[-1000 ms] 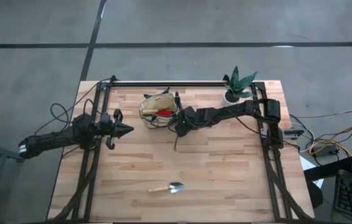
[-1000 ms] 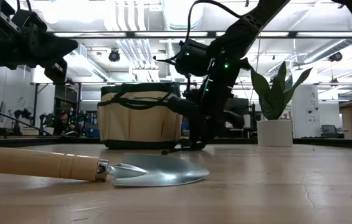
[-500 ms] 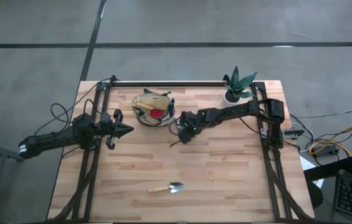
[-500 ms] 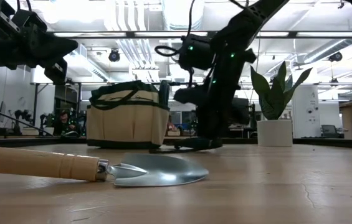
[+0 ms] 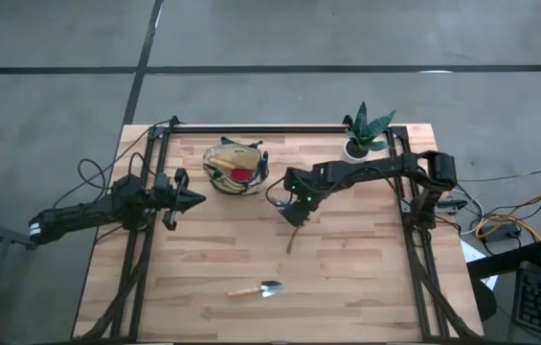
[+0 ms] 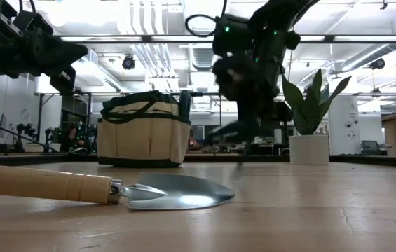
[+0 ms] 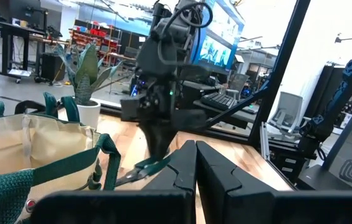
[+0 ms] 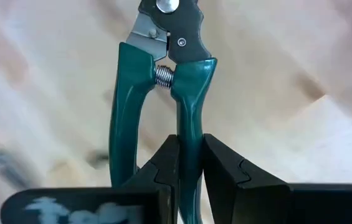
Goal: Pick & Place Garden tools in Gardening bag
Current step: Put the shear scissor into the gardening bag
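Looking down from above, the right gripper (image 5: 298, 213) is seen mid-table, right of the bag (image 5: 235, 166), while a trowel (image 5: 256, 288) lies near the front edge and the left gripper (image 5: 193, 200) waits, closed and empty. At the right wrist, one green handle of the shears (image 8: 163, 74) is pinched between the fingers (image 8: 220, 173).

Open table centre, trowel (image 5: 257, 288) near front edge, bag (image 5: 235, 167) and plant (image 5: 366, 130) at back
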